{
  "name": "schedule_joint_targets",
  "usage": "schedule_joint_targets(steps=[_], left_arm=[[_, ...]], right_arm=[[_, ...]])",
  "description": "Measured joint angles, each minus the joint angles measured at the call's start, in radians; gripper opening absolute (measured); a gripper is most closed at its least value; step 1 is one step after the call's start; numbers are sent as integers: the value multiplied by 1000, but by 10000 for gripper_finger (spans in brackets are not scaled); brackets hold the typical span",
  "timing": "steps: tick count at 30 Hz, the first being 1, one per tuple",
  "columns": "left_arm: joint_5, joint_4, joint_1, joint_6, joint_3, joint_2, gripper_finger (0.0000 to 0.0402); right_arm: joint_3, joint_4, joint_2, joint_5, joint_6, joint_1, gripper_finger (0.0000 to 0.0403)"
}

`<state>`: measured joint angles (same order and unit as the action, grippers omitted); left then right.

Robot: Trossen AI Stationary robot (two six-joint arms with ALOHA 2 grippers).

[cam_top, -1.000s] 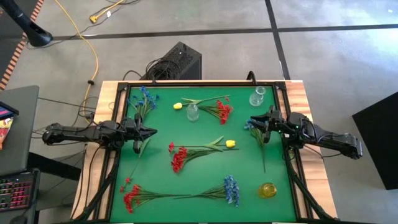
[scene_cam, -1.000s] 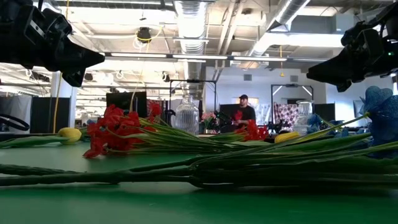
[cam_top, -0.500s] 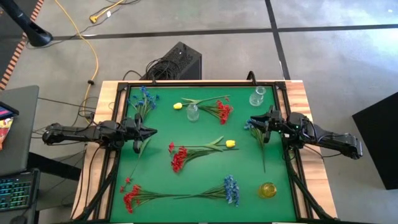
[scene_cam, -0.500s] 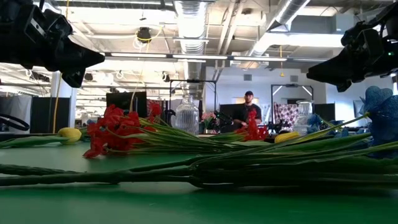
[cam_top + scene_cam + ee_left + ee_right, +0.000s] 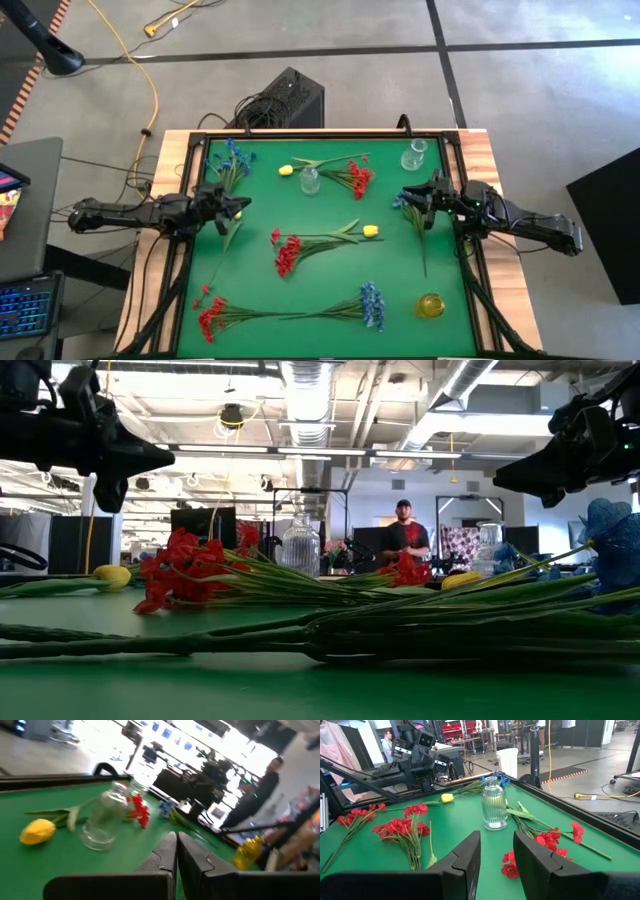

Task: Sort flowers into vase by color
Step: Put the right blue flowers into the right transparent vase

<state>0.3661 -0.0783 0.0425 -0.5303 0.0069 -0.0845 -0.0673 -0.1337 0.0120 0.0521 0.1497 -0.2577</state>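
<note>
Though flowers lie scattered over the green bench [image 5: 260, 290], the high view puts the right gripper [image 5: 412, 196] at right of centre, directly over a blue sprig [image 5: 403, 203] whose stem [image 5: 421, 240] runs down-frame; the left gripper [image 5: 236, 207], at left, is farther from it.

In the low view, another blue bloom [image 5: 610, 530] sits at far right, nearer the camera.

The left wrist view shows the left gripper [image 5: 176, 851] closed, empty.

The right wrist view shows the right gripper [image 5: 496, 851] parted halfway; it is empty. A ribbed vase [image 5: 494, 810] stands ahead.
</note>
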Motion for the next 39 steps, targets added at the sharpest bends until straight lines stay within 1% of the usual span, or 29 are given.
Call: schedule_joint_targets(steps=[3, 5, 11, 13, 16, 20, 23, 28, 32, 36, 39], left_arm=[[57, -4, 0, -24, 0, 0, 0], [75, -7, 0, -37, 0, 0, 0], [170, -50, 0, -5, 0, 0, 0], [184, -73, 0, 18, 0, 0, 0], [165, -109, 0, 80, 0, -1, 0], [146, -112, 0, 158, 15, -5, 0], [146, -125, 0, 235, 53, -28, 0], [165, -121, -1, 383, 134, -113, 5], [165, -123, -1, 480, 196, -206, 35], [164, -113, -1, 560, 251, -316, 85], [156, -108, -1, 590, 289, -392, 127]], right_arm=[[0, 2, 0, 0, 0, 0, 143], [1, 9, 0, 2, 0, 0, 143], [1, 59, 0, 3, 18, 0, 143], [-2, 64, 0, 3, 25, 0, 143], [-27, 62, 14, 3, 34, 0, 143], [-83, 58, 72, 3, 34, 0, 143], [-138, 42, 143, 5, 37, 0, 143], [-251, -61, 294, 53, 80, 0, 143], [-358, -163, 423, 56, 120, 0, 143], [-467, -260, 541, 56, 141, 0, 143], [-541, -332, 611, 56, 162, 0, 143]])
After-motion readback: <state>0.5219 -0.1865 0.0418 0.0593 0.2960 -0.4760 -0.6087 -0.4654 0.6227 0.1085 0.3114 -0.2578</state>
